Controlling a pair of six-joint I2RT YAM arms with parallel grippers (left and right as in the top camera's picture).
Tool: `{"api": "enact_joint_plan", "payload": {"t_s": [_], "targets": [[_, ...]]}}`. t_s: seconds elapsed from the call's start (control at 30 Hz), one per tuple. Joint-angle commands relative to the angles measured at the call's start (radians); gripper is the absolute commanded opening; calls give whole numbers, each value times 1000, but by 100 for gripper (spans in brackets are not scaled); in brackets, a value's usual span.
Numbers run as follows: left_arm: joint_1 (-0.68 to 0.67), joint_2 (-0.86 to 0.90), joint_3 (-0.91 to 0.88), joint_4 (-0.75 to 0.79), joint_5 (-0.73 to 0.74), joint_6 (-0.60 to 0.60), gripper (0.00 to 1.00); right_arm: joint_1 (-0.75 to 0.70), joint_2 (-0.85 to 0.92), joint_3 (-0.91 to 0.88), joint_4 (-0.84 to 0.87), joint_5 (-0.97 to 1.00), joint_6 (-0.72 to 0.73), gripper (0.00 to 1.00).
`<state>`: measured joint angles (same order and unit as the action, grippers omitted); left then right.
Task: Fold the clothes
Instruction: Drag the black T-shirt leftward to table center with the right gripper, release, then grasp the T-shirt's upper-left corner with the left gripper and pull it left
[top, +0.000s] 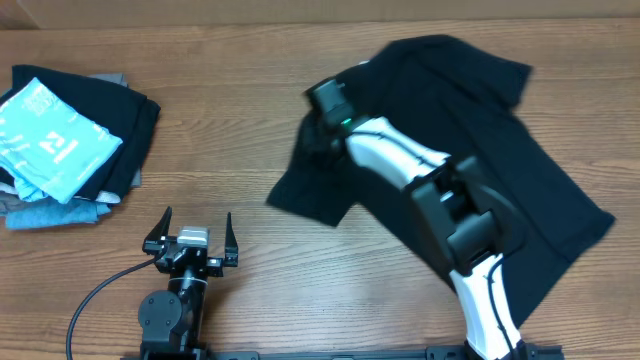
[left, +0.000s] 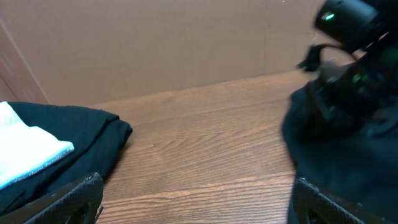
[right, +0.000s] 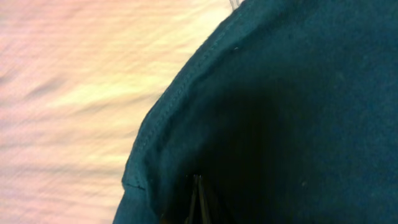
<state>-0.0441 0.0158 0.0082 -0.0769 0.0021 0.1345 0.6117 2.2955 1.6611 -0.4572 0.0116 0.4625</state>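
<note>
A black T-shirt (top: 470, 130) lies spread on the right half of the wooden table. My right arm reaches over it, and my right gripper (top: 322, 125) is down at the shirt's left part. In the right wrist view the fingers (right: 198, 186) are pressed together with dark fabric (right: 292, 106) around them, next to a stitched hem. My left gripper (top: 195, 232) is open and empty near the front edge, left of the shirt. In the left wrist view its fingertips (left: 199, 199) frame bare wood, with the shirt (left: 336, 155) to the right.
A stack of folded clothes (top: 70, 145) with a light blue printed shirt on top sits at the far left; it also shows in the left wrist view (left: 56, 149). A brown wall (left: 155, 43) runs behind the table.
</note>
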Motion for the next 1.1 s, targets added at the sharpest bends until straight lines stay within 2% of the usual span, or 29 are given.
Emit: {"api": "enact_joint_plan", "payload": {"t_s": [0.0,0.17,0.27,0.43,0.53,0.6,0.7,0.8,0.9,0.97,1.0,1.03,1.07], "targets": [[0,-3,-3,0,-10,16,100,125,55,-38,-28,-79,-42,4],[0,-3,-3,0,-10,16,100,278,55,-37,-35,-134,-206,4],[0,-3,-3,0,-10,16,100,295,40,-6,-72,-133,-231,4],[0,-3,-3,0,-10,16,100,207,-77,108,-151,-92,-232,4],[0,-3,-3,0,-10,16,100,101,-191,154,-176,-92,-230,4],[0,-3,-3,0,-10,16,100,-1,-280,186,-264,-92,-227,4],[0,-3,-3,0,-10,16,100,-167,-390,192,-431,-92,-228,16],[0,-3,-3,0,-10,16,100,-352,-459,192,-573,-93,-228,42],[0,-3,-3,27,-12,23,100,-544,-474,192,-708,-100,-228,56],[0,-3,-3,43,-11,23,100,-632,-472,192,-767,-100,-227,68],[0,-3,-3,29,-10,22,100,-670,-472,192,-788,-101,-227,77],[0,-3,-3,35,-18,23,100,-702,-472,192,-808,-101,-227,94],[0,-3,-3,40,-13,22,100,-726,-472,192,-827,-100,-228,100]]}}
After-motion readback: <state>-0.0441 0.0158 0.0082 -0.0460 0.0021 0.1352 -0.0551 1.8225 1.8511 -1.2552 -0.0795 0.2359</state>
